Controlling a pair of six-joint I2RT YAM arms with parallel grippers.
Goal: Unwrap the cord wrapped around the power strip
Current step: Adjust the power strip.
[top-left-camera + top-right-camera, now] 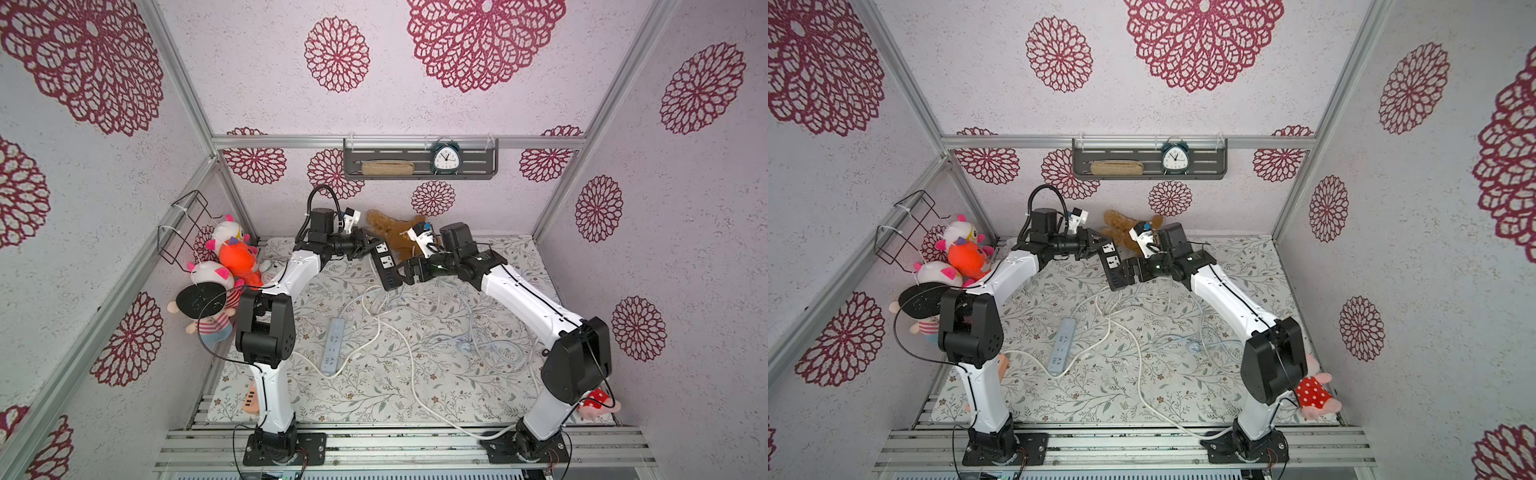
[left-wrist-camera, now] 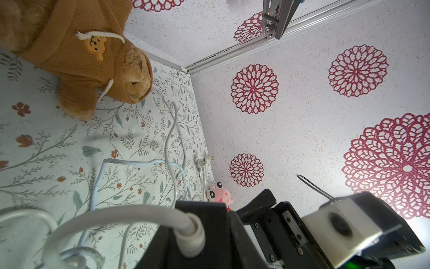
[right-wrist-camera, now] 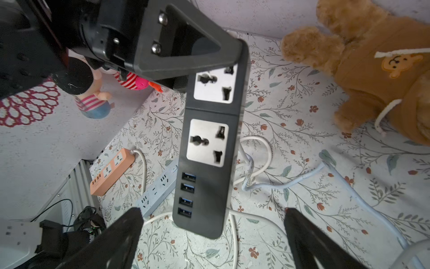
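right gripper [image 3: 211, 211] gapes astride the power strip [image 3: 209, 139] at its usb end; my left gripper [image 1: 372, 245] clamps the far end.

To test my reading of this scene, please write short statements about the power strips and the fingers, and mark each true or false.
1. The left fingers hold the black power strip off the table. True.
2. The strip shows four USB ports. True.
3. The right fingers are shut on it. False: they stand open, on either side of the end with the ports.
4. The pale blue power strip is held too. False: it lies on the table.
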